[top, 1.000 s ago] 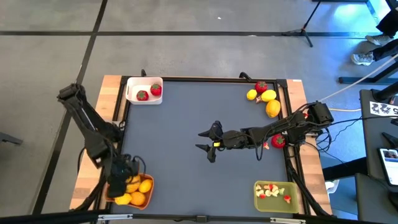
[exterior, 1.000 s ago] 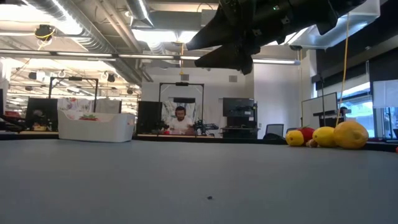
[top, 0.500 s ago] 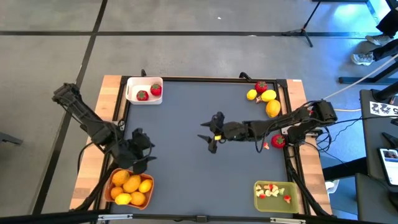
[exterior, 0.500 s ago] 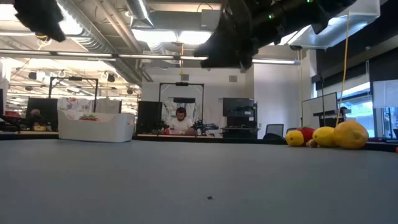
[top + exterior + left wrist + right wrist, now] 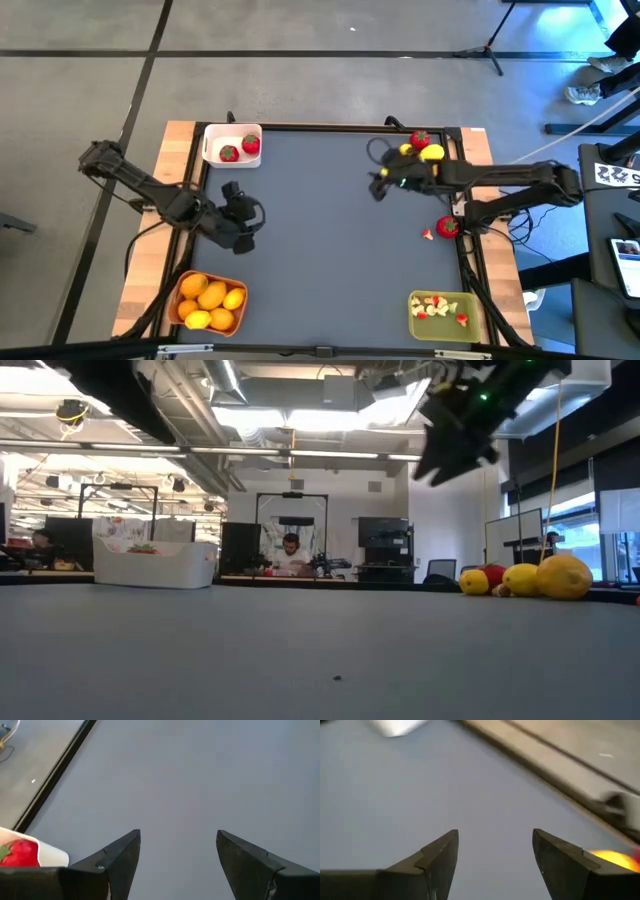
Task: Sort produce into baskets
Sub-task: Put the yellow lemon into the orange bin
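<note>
My left gripper is open and empty above the table's left middle, between the white basket and the orange basket; its wrist view shows bare mat between the fingers. My right gripper is open and empty, up off the table just left of the lemons and a strawberry at the far right. It shows high in the low view. The white basket holds two strawberries. The orange basket holds yellow and orange fruit. The olive-green basket holds small pale and red bits.
A strawberry and a small red bit lie by the table's right edge. In the low view the lemons rest on the mat at the right and the white basket at the far left. The grey mat's middle is bare.
My left gripper has risen from the orange basket and gone toward the table's far edge and middle, empty. My right gripper has gone from the table's middle toward the far right, up to the lemons, turning on the way. No produce has moved.
</note>
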Available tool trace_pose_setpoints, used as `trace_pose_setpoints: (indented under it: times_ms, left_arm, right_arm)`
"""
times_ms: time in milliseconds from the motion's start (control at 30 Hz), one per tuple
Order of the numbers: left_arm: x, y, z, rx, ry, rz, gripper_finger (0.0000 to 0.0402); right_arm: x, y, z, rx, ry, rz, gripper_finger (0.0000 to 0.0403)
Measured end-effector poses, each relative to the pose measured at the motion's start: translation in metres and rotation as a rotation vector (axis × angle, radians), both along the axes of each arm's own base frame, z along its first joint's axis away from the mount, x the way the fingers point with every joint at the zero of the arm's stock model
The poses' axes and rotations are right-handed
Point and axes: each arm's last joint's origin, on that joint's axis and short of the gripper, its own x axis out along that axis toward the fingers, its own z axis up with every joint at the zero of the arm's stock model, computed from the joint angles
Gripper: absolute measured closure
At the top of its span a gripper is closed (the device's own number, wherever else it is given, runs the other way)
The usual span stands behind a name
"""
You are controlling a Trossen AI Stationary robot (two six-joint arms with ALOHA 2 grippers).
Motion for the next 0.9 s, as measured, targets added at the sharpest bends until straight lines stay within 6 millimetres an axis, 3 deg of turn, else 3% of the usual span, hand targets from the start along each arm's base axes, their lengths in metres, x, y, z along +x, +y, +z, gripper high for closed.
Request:
trace_pose_setpoints:
  times_ms: [167,433,700,900]
  left_arm:
    - [0.004,0.001,-0.002,-0.042,-0.026,0.067,0.0144]
    - [0.017,-0.005,-0.010,-0.048,-0.043,0.085,0.0144]
    - [0.021,-0.007,-0.017,-0.048,-0.023,0.104,0.0144]
    - [0.022,-0.007,-0.017,-0.047,-0.025,0.105,0.0144]
  right_arm:
    - [-0.026,-0.033,0.002,0.003,0.089,-0.181,0.0150]
    - [-0.047,-0.093,-0.022,0.158,0.219,-0.384,0.0150]
    - [-0.049,-0.135,-0.060,0.269,0.325,-0.484,0.0150]
    - [-0.043,-0.151,-0.086,0.328,0.352,-0.498,0.0150]
